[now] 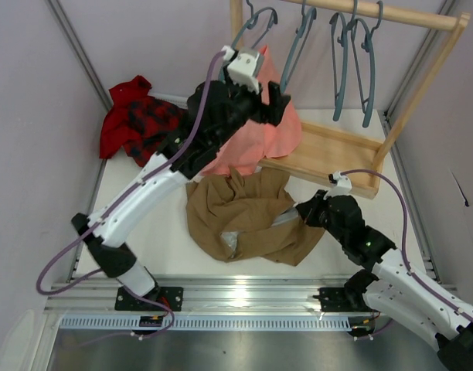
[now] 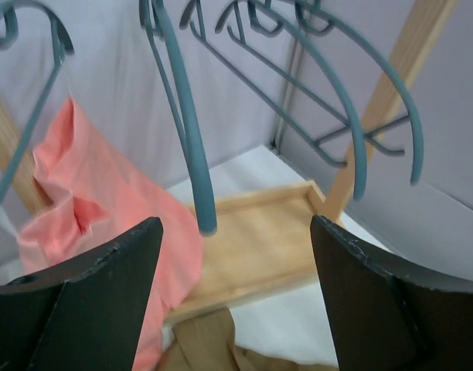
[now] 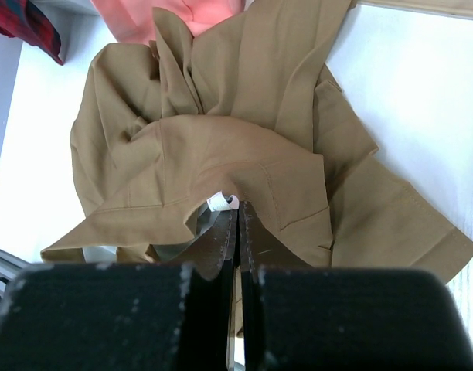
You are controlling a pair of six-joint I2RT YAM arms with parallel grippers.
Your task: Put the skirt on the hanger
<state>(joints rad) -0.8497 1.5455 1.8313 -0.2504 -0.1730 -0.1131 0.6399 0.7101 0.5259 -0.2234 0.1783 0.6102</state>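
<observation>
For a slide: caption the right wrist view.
Right gripper, shut, at the edge of the crumpled khaki cloth skirt on a white table.

The skirt (image 1: 252, 218) lies before the rack (image 1: 329, 151) (hangers (image 1: 294, 58) above it).

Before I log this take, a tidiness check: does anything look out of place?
Yes. The khaki skirt lies crumpled in a heap on the table, and a salmon-pink garment slumps onto the wooden rack's base instead of hanging straight.
</observation>
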